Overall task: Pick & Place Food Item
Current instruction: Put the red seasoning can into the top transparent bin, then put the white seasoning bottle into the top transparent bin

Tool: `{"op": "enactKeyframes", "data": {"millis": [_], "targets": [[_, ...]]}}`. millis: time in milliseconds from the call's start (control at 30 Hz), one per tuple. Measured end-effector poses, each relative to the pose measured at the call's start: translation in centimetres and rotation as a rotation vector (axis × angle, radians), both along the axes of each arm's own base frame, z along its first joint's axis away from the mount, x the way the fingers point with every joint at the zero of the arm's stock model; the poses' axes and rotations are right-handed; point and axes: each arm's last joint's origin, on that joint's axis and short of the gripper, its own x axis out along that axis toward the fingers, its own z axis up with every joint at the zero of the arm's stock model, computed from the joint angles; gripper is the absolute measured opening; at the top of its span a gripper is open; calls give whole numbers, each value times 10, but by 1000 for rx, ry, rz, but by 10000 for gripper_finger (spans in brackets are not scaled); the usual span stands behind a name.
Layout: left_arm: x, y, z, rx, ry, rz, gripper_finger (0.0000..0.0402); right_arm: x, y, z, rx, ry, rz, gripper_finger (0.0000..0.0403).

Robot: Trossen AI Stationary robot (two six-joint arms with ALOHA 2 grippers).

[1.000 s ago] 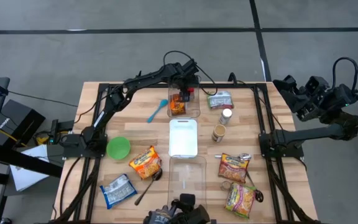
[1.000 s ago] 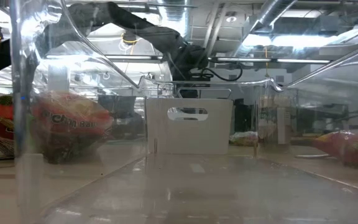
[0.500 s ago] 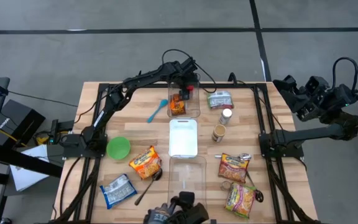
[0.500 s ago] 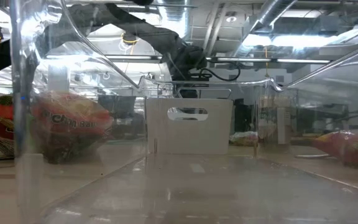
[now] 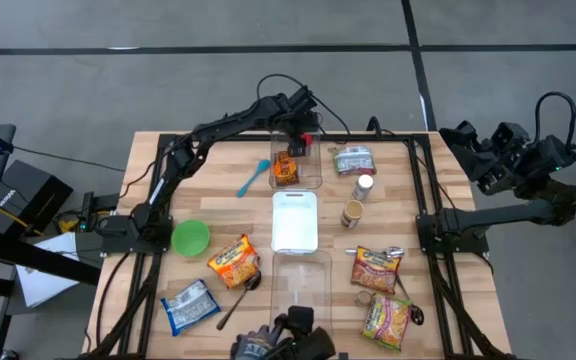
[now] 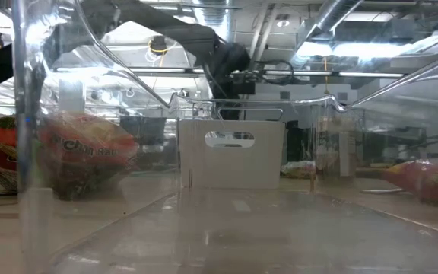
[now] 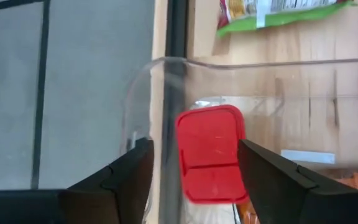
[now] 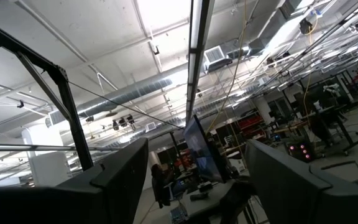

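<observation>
Left gripper (image 5: 302, 128) hangs above the far end of the clear plastic bin (image 5: 297, 182), dark fingers (image 7: 272, 177) spread wide, nothing between them. Down inside lies the food item (image 7: 211, 154), a flat red rounded-square lid, orange packet beside it, perhaps a small snack pack. Right gripper (image 5: 473, 150) sits off the slatted wooden table (image 5: 148, 170), fingers parted, empty.

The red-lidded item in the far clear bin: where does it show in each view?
High view: red lid at the far end of the clear bin, under the left gripper.
Low view: not visible.
Left wrist view: red lid between the open fingers.
Right wrist view: not in it.
Shared landmark: the clear bin's rim.
</observation>
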Motion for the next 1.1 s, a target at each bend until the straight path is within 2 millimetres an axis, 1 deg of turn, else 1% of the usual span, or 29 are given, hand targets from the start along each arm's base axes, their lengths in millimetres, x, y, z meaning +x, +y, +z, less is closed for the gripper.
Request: {"op": "enactKeyframes", "data": {"millis": [100, 167, 233, 300, 367, 400, 433, 533, 600, 1100], "targets": [[-5, -3, 13, 0, -10, 6, 200, 0, 0, 0, 0, 0, 0, 263], [-9, -6, 19, -28, -10, 24, 174, 0, 0, 0, 0, 0, 0, 263], [-13, -6, 14, -79, 12, 38, 138, 0, 0, 0, 0, 0, 0, 263], [-15, -6, 4, -105, 43, 49, 91, 0, 0, 0, 0, 0, 0, 263], [-18, -5, -1, -132, 62, 79, 39, 0, 0, 0, 0, 0, 1, 263], [-19, -5, -3, -145, 64, 95, 20, 0, 0, 0, 0, 0, 1, 263], [-21, -5, -5, -152, 70, 102, 12, 0, 0, 0, 0, 0, 1, 263], [-26, -4, -19, -184, 128, 110, 11, 0, 0, 0, 0, 0, 1, 263], [-27, -3, -23, -189, 136, 111, 4, 0, 0, 0, 0, 0, 1, 263], [-26, -2, -22, -172, 119, 109, 1, 0, 0, 0, 0, 0, 1, 263]]}}
